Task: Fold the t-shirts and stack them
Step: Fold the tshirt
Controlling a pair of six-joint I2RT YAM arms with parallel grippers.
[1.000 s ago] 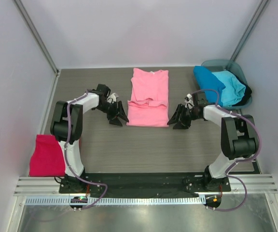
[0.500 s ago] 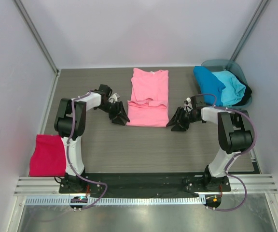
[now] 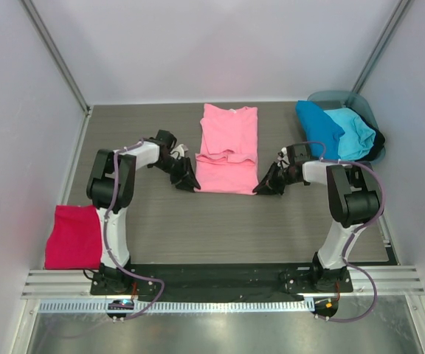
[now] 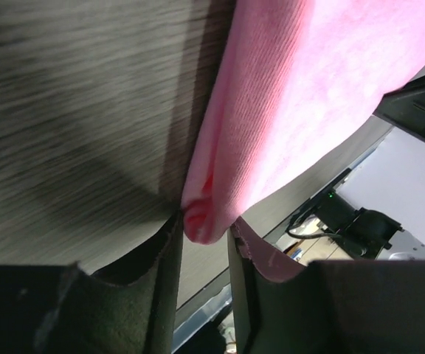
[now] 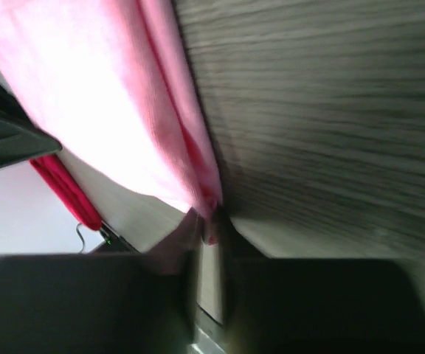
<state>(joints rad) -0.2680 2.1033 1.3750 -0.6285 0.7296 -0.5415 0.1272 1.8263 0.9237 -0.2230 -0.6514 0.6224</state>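
The light pink t-shirt (image 3: 227, 147) lies partly folded on the middle of the table, collar toward the back. My left gripper (image 3: 188, 181) is at its near left corner. The left wrist view shows my left gripper (image 4: 205, 228) with narrowed jaws pressing both sides of the pink t-shirt (image 4: 308, 96) corner. My right gripper (image 3: 263, 186) is at the near right corner. In the right wrist view my right gripper (image 5: 211, 225) pinches the pink t-shirt (image 5: 102, 96) edge. A folded crimson t-shirt (image 3: 72, 236) lies at the near left.
A blue t-shirt (image 3: 318, 125) and a turquoise t-shirt (image 3: 353, 133) are heaped in the grey-teal tub (image 3: 338, 97) at the back right corner. White walls close in the table on three sides. Both arm bases stand at the near edge.
Both grippers have slid inward to the near corners of the pink t-shirt and narrowed their jaws onto the cloth. The shirts have not moved.
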